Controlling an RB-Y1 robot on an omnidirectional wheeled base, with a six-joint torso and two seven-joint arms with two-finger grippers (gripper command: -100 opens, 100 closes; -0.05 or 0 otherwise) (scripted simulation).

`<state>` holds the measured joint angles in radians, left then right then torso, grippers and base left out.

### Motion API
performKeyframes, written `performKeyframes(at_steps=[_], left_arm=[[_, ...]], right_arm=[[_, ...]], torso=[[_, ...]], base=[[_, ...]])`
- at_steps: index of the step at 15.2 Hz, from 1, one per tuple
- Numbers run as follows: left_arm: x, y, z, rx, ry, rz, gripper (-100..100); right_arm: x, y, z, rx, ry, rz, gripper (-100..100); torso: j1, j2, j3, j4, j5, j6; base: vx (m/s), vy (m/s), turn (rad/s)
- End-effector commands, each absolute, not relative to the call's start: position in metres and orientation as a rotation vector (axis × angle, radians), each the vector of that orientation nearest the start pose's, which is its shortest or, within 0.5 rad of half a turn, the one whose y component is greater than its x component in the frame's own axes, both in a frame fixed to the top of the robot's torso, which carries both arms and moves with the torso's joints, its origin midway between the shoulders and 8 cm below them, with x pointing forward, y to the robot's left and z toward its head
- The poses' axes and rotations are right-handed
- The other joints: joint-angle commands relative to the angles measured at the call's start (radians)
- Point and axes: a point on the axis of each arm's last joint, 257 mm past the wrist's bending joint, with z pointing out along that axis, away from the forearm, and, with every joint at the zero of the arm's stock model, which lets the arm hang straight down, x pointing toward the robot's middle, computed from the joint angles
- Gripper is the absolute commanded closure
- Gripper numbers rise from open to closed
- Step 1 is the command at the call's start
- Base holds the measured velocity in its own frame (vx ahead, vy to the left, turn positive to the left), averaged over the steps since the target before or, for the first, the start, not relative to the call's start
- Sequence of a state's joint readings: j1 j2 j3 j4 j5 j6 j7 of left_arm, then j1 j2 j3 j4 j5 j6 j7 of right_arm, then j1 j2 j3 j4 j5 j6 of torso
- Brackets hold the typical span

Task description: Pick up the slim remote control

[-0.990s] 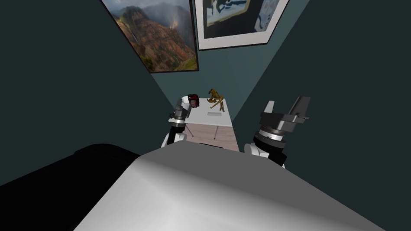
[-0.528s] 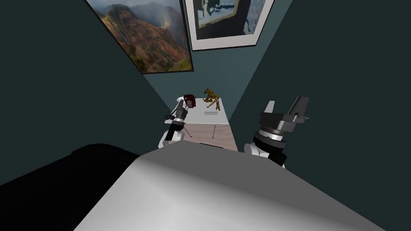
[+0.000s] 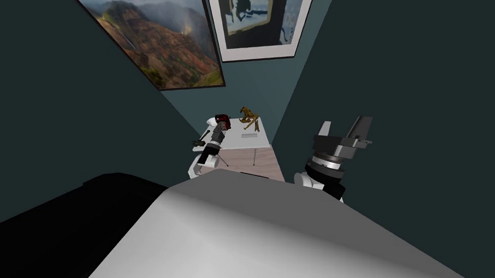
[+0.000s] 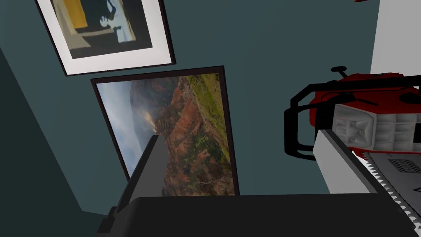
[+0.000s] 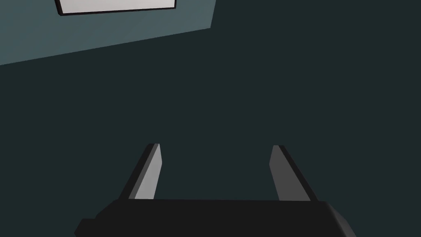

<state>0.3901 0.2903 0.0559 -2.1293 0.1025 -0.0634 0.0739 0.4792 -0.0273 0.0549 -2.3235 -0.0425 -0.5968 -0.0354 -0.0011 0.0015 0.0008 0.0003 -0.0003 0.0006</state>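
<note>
Ahead and below, head view: small white table w/ thin legs point(image 3: 237, 142) sits in a corner of dark teal walls. The slim pale grey remote control point(image 3: 248, 136) lies flat on the table's front half. Behind it stands a golden-brown horse-like figurine point(image 3: 249, 118). To the remote's left is a red-and-black toy chainsaw point(image 3: 223, 122). My left gripper point(image 3: 218, 130) is at the table's left side, just beside the chainsaw and apart from the remote. My right gripper point(image 3: 342, 129) is held up well to the right, away from the table, blades spread, holding nothing. A framed mountain landscape picture point(image 3: 151, 42) hangs on the left wall.

Left wrist view: my two fingers point(image 4: 149, 173) stand wide apart w/ nothing btwn them. The chainsaw is close by one finger, its toothed bar running alongside. The landscape picture shows beyond the gap.

Right wrist view: both blades apart, empty.
</note>
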Motion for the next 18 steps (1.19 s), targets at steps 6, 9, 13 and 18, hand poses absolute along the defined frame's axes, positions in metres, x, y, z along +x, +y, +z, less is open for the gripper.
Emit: performKeyframes(at_steps=[6,9,13,18], left_arm=[[0.446,0.352,-0.133,-1.063,1.172,-1.094,-100],[0.451,0.370,-0.148,-1.120,1.204,-1.051,-100],[0.454,0.390,-0.169,-1.205,1.247,-0.988,-100],[0.454,0.411,-0.188,-1.286,1.281,-0.929,-100]], right_arm=[[0.319,-0.258,0.066,0.557,0.488,1.460,0],[0.319,-0.258,0.066,0.557,0.488,1.460,0],[0.319,-0.258,0.066,0.557,0.488,1.460,0],[0.319,-0.258,0.066,0.557,0.488,1.460,0]], torso=[[0.000,0.000,0.000,0.000,0.000,0.000],[0.000,0.000,0.000,0.000,0.000,-0.001],[0.000,-0.001,0.000,0.000,0.000,0.000],[0.000,-0.001,-0.001,0.000,0.000,-0.001]], base=[[-0.018,-0.027,-0.156],[-0.011,-0.028,-0.167],[-0.010,-0.033,-0.175],[-0.002,-0.024,-0.121]])
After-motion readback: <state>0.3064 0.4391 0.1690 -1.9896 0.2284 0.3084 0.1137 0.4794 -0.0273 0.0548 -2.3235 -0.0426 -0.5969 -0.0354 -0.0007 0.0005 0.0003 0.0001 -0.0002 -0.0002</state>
